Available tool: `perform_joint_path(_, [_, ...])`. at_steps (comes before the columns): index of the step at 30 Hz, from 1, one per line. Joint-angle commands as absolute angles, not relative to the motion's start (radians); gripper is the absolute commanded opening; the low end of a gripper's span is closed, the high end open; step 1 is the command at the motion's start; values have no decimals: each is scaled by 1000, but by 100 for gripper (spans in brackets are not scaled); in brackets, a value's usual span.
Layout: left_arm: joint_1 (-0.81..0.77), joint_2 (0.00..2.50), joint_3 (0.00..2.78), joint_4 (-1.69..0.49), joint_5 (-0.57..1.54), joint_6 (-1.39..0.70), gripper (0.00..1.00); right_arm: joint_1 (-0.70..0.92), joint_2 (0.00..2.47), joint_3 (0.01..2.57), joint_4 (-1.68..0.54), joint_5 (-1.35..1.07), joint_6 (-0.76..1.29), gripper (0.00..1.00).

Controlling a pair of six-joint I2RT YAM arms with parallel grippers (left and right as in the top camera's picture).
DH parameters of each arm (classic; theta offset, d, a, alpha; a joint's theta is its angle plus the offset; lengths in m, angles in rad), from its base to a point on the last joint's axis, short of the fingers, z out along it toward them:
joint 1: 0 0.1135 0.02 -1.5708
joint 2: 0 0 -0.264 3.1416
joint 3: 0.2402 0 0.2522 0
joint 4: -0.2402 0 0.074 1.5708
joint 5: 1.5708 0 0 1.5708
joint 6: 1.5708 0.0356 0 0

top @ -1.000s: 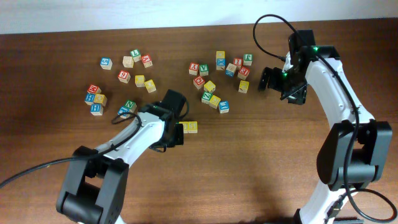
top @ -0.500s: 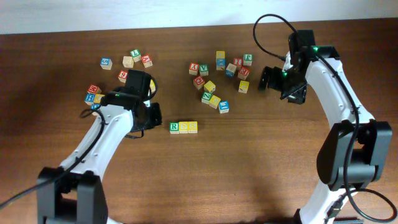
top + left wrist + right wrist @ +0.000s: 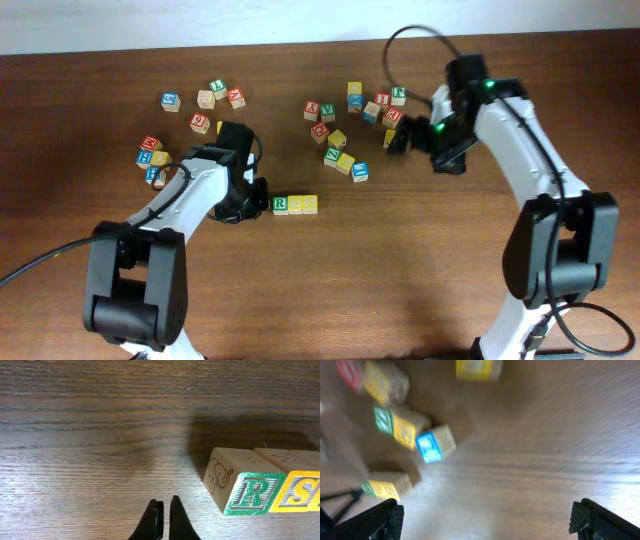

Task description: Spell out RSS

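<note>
Three cubes stand in a touching row on the table: the green-and-white R cube point(image 3: 280, 205), a yellow S cube point(image 3: 295, 204) and a second yellow cube point(image 3: 310, 203). In the left wrist view the R cube point(image 3: 250, 492) and the yellow S cube point(image 3: 300, 491) sit at the right. My left gripper point(image 3: 256, 195) point(image 3: 164, 515) is shut and empty, just left of the R cube. My right gripper point(image 3: 398, 140) point(image 3: 487, 517) is open and empty, over the scattered cubes at the upper right; its view is blurred.
Loose cubes lie in two groups: one at the upper left point(image 3: 205, 99) and one at the upper middle point(image 3: 345, 160). In the right wrist view a blue cube point(image 3: 434, 445) and several yellow and green ones show at the upper left.
My left gripper has moved left and up, then partly back right and down, close to the R cube. My right arm has swung left toward the middle group of cubes. The three-cube row has not moved.
</note>
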State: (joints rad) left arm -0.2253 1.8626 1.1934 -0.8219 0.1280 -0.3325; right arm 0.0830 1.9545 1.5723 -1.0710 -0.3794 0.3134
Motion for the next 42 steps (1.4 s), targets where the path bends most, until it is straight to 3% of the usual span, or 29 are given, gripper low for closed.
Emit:
perform_joint_path(1, [-226,1899,1205,-799,153,-320,0,140,1937,1517,-1074,-374,281,90])
perform_joint_path(5, [-226,1917,1205,-769,154,-320,0,188,1937,1481,-1075,-374,289,63])
perform_joint_path(9, [-226,1917,1205,-759,178,-320,0,247,1937,1420,-1033,-370,317,27])
perform_joint_path(11, [-226,1917,1205,-756,180,-320,0,280,1938,1367,-954,-370,383,13])
perform_joint_path(20, [-226,1919,1205,-716,207,-343,0,402,1938,1285,-723,-393,547,4])
perform_joint_path(42, [-226,1919,1205,-694,273,-354,0,498,2003,1283,-585,-416,619,4])
